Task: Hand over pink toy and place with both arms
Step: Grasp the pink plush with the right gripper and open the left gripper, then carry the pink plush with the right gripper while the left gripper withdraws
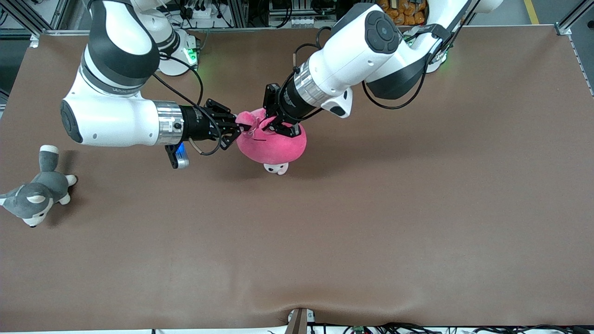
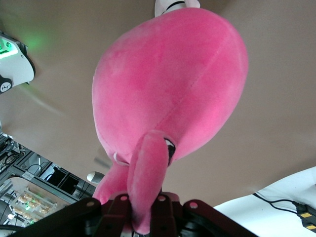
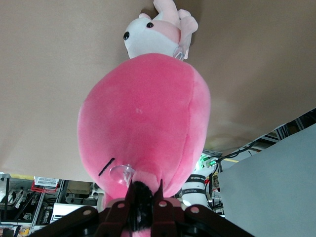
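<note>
The pink toy (image 1: pixel 271 141), a big round hot-pink plush, hangs over the middle of the table with both grippers on it. My right gripper (image 1: pixel 237 127) reaches in from the right arm's end and is shut on a black-eyed bump of the toy (image 3: pixel 143 113); its jaws (image 3: pixel 144 190) pinch dark fabric. My left gripper (image 1: pixel 284 126) comes down from above and is shut on a long pink bump of the toy (image 2: pixel 168 89); that bump sits squeezed between its jaws (image 2: pixel 143 202).
A small pale pink-and-white plush animal (image 1: pixel 276 168) (image 3: pixel 153 34) hangs just under the pink toy, nearer the front camera. A grey-and-white husky plush (image 1: pixel 37 195) lies near the table edge at the right arm's end.
</note>
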Available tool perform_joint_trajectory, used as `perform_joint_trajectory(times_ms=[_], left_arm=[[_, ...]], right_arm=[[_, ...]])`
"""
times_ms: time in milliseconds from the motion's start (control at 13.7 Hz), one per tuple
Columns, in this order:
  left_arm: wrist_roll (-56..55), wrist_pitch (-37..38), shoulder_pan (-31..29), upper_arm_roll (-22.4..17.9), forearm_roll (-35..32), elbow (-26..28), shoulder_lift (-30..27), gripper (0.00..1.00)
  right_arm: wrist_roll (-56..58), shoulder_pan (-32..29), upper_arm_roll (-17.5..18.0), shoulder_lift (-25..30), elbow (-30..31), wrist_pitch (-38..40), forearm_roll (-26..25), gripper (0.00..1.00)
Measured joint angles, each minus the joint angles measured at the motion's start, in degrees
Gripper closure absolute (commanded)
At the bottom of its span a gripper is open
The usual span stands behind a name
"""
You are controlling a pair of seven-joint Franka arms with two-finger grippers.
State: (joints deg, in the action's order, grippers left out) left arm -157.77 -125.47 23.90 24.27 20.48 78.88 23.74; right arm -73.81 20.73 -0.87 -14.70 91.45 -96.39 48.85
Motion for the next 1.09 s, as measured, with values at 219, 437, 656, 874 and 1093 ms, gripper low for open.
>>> perform_joint_trajectory(times_ms=[219, 437, 656, 874, 1093], left_arm=[[0.26, 0.00, -0.29, -0.14, 0.00, -0.55, -0.04, 0.00], [2.77, 0.25, -1.25, -0.17, -0.39, -1.06, -0.52, 0.00], [10.01, 5.58, -2.19, -0.16, -3.76, -1.55, -2.73, 0.00], [21.64, 13.93, -5.46, -0.21, -5.51, -1.70, -6.10, 0.00], [37.90, 22.96, -7.01, -0.24, -10.33, -1.76, -8.95, 0.00]], right_arm=[[-0.01, 0.00, -0.19, 0.01, 0.00, -0.08, 0.38, 1.00], [-0.01, 0.00, -0.24, 0.00, 0.03, -0.09, 0.40, 1.00], [0.00, -0.02, -0.41, 0.00, 0.05, -0.09, 0.40, 1.00], [1.83, -2.20, -0.89, 0.02, 0.04, 0.51, 0.39, 1.00], [10.55, -9.13, -1.27, 0.07, 0.03, 6.29, 0.32, 1.00]])
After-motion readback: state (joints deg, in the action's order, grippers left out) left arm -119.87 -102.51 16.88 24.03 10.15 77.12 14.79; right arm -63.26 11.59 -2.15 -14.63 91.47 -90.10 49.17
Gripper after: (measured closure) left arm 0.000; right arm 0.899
